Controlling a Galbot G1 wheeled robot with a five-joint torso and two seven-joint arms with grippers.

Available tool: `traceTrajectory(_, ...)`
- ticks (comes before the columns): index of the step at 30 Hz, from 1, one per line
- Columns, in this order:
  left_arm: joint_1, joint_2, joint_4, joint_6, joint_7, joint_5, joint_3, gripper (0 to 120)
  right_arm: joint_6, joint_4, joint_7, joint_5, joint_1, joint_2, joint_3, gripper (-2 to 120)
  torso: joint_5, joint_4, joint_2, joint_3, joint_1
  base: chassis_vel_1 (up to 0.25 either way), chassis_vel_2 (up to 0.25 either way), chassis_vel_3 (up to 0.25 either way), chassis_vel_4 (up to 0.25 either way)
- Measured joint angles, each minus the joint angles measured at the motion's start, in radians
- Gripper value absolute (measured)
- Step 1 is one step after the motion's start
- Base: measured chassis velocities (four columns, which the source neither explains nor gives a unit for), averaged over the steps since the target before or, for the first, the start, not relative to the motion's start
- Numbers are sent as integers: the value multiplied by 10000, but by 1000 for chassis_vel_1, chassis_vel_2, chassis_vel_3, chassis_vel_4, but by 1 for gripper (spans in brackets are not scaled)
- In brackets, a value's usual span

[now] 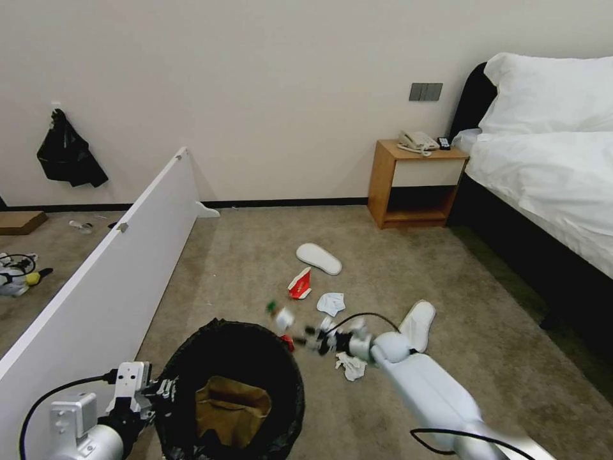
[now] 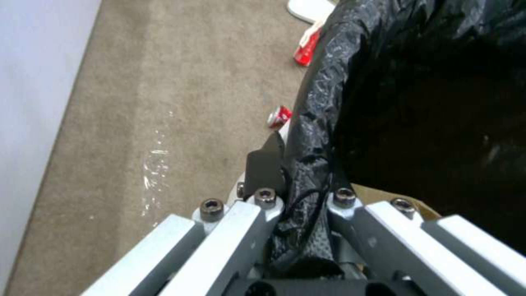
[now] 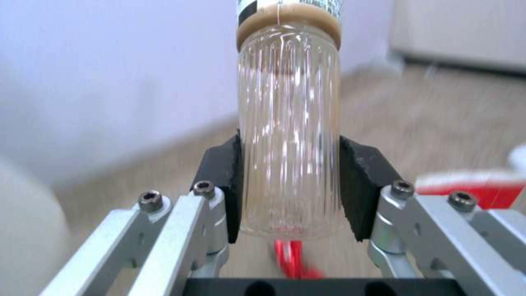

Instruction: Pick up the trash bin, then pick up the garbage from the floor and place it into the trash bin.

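The trash bin [image 1: 242, 326], lined with a glossy black bag, hangs low in front of me with a crumpled brown paper bag [image 1: 231, 409] inside. My left gripper [image 1: 167, 388] is shut on its rim [image 2: 328, 82], one pad [image 2: 266, 160] outside the bag. My right gripper [image 1: 310, 335] is shut on a clear ribbed bottle [image 3: 289, 135] with a green cap [image 1: 272, 306], held just beyond the bin's far rim. On the carpet lie a red-and-white carton [image 1: 300, 284], two white slippers [image 1: 318, 258] [image 1: 416, 324], tissues [image 1: 331, 303] [image 1: 351, 365] and a red drink can.
A long white panel [image 1: 115, 275] stands on edge along the left. A wooden nightstand [image 1: 415, 185] and a bed [image 1: 549, 179] fill the right. A limp black bag [image 1: 67, 156] hangs on the far wall. Open carpet lies between the panel and the litter.
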Motion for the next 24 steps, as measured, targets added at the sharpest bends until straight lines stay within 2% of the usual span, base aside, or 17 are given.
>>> traceTrajectory(1, 0, 0, 0, 0, 0, 0, 0, 3, 0, 0, 0, 0, 0, 0, 0, 35, 0, 0, 0, 0, 0, 0, 0, 0, 0)
traceTrajectory(2, -110, 195, 92, 12, -13, -123, 90, 3, -17, 1283, 52, 596, -598, -273, 558, 35, -1, -4, 0, 0, 0, 0, 0, 0, 0)
traceTrajectory(3, -110, 195, 92, 12, -13, -123, 90, 3, -17, 1283, 52, 596, -598, -273, 558, 35, -1, -4, 0, 0, 0, 0, 0, 0, 0)
traceTrajectory(5, -241, 443, 213, 36, -16, -319, 187, 3, -22, 2840, 143, 1436, -1358, -727, 999, 35, -2, -3, 0, 0, 0, 0, 0, 0, 0)
traceTrajectory(8, -310, 545, 284, 42, -28, -384, 243, 3, -32, 3552, 159, 2028, -1709, -1061, 1094, 35, 1, -3, 0, 0, 0, 0, 0, 0, 0)
traceTrajectory(10, -433, 710, 412, 45, -39, -473, 371, 3, 66, 4855, -16, 3432, -2156, -1937, 897, 35, -5, -11, 1, -1, 0, 0, 0, 0, 0)
traceTrajectory(11, -433, 710, 412, 45, -39, -473, 371, 3, 66, 4855, -16, 3432, -2156, -1937, 897, 35, -5, -11, 1, -1, 0, 0, 0, 0, 0)
traceTrajectory(12, -466, 765, 446, 46, -37, -513, 420, 3, 305, 5212, -371, 3948, -2104, -2170, 618, 35, -4, -11, 0, -1, 0, 0, 0, 0, 0)
traceTrajectory(13, -466, 765, 446, 46, -37, -513, 420, 3, 305, 5212, -371, 3948, -2104, -2170, 618, 35, -4, -11, 0, -1, 0, 0, 0, 0, 0)
traceTrajectory(16, -472, 824, 468, 63, -38, -537, 447, 3, 614, 5868, -918, 4836, -1156, -2321, -595, 35, -5, 5, 0, 0, 0, 0, 0, 0, 0)
traceTrajectory(24, -373, 830, 434, 68, -32, -522, 412, 3, 603, 6084, -1239, 5240, 360, -2154, -2791, 35, -5, 2, 0, 0, 0, 0, 0, 0, 0)
